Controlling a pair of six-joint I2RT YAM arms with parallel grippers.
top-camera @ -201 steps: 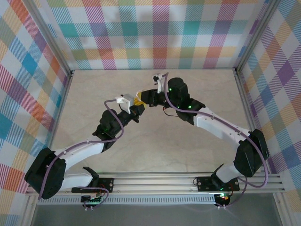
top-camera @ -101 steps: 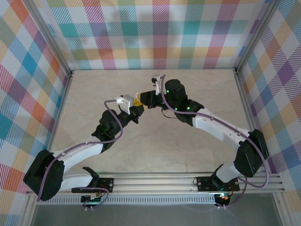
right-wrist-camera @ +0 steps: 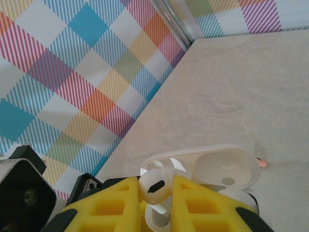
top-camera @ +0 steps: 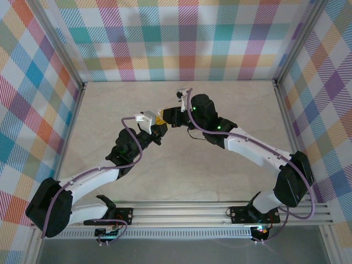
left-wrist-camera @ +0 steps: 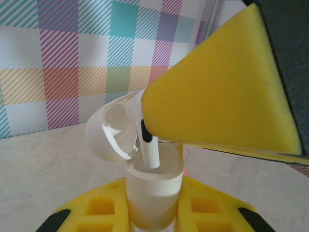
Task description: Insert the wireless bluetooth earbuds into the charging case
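My left gripper [left-wrist-camera: 153,205] is shut on the body of a white charging case [left-wrist-camera: 153,186], held upright with its lid [left-wrist-camera: 108,128] swung open. In the right wrist view my right gripper [right-wrist-camera: 157,193] is shut on a white earbud [right-wrist-camera: 157,185] directly above the case's open body. The earbud's stem [left-wrist-camera: 149,150] reaches down into the case's opening, under a yellow right finger [left-wrist-camera: 222,92]. In the top view the left gripper [top-camera: 156,127] and right gripper [top-camera: 165,115] meet mid-table. A tiny pinkish-orange thing [right-wrist-camera: 262,163] lies on the table beyond the case.
The pale marble table [top-camera: 181,165] is boxed in by checked walls [top-camera: 176,38] with metal corner posts [right-wrist-camera: 176,21]. Both arms arch in from the near rail [top-camera: 181,212].
The right gripper with the earbud has barely moved above the case held by the left gripper. The left arm has barely shifted.
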